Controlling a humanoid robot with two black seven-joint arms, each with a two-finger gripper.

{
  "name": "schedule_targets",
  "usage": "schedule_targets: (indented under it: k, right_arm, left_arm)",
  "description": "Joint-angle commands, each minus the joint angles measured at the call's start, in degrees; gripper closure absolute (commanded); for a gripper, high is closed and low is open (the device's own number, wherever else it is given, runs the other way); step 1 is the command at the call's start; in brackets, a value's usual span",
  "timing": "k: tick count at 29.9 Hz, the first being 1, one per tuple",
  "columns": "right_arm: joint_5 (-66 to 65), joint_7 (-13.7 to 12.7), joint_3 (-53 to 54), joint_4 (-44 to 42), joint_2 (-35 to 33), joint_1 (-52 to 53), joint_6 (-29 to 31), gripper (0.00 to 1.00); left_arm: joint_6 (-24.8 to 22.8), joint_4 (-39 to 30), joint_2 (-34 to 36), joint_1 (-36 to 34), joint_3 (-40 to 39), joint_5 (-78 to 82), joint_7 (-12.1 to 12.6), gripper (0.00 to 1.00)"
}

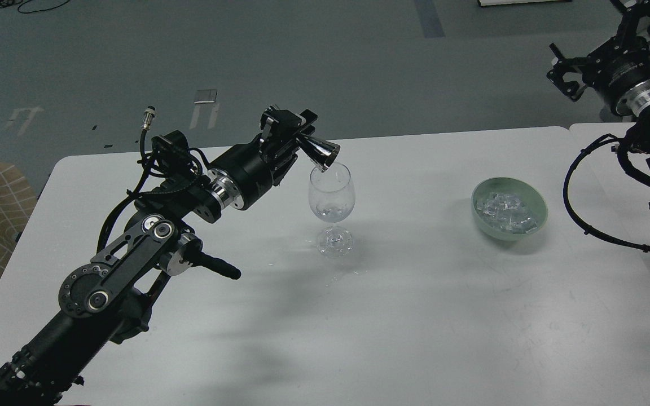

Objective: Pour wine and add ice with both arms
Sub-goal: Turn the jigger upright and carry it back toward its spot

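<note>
- The left gripper (294, 138) clamps a small shiny metal cup (319, 151), tilted with its mouth down, right over the rim of the stemmed glass (332, 197).
- The wine (330, 213) shows only as a faint clear pool at the bottom of the glass bowl, just below the cup's mouth; whether any stream is falling cannot be told.
- The ice (507, 212) lies heaped in a pale green bowl (538, 210), well to the right of the glass and well apart from both grippers.
- The right gripper (566, 76) hangs raised beyond the worktop's far right corner, dark and small; it is wide open.
- Count: one glass, one metal cup, one bowl, two arms. The ice cubes are many and overlap too much to count.
- The right arm is cut off by the right edge of the view; the left arm runs out at the lower left.
- A few clear specks lie on the white worktop (415, 316) near the glass foot, too small to identify.
</note>
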Motion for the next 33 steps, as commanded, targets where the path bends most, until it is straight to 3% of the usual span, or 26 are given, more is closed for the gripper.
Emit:
schedule_targets:
  k: [1,8,23,33]
  right_arm:
    - [-0.03,0.09,0.01,-0.01,-0.4,0.01,0.0,0.0]
    - [-0.03,0.01,0.1,-0.01,-0.66,-0.07,0.0,0.0]
    - [-0.03,0.01,0.81,0.08,-0.75,-0.43,0.0,0.0]
    - [0.06,0.01,0.89,0.08,-1.45,-0.43,0.0,0.0]
  left_arm:
    - [-0.09,-0.17,-0.03,-0.74,-0.08,-0.01,0.25,0.78]
    - [-4.04,-0.17,0.85,-1.09,-0.08,-0.01,0.43,0.97]
    - [-4.31,-0.69,3.13,-4.69,-0.17,-0.09,0.51,0.98]
    - [-4.31,-5.35,3.75,-6.1,-0.17,-0.09,3.41,0.98]
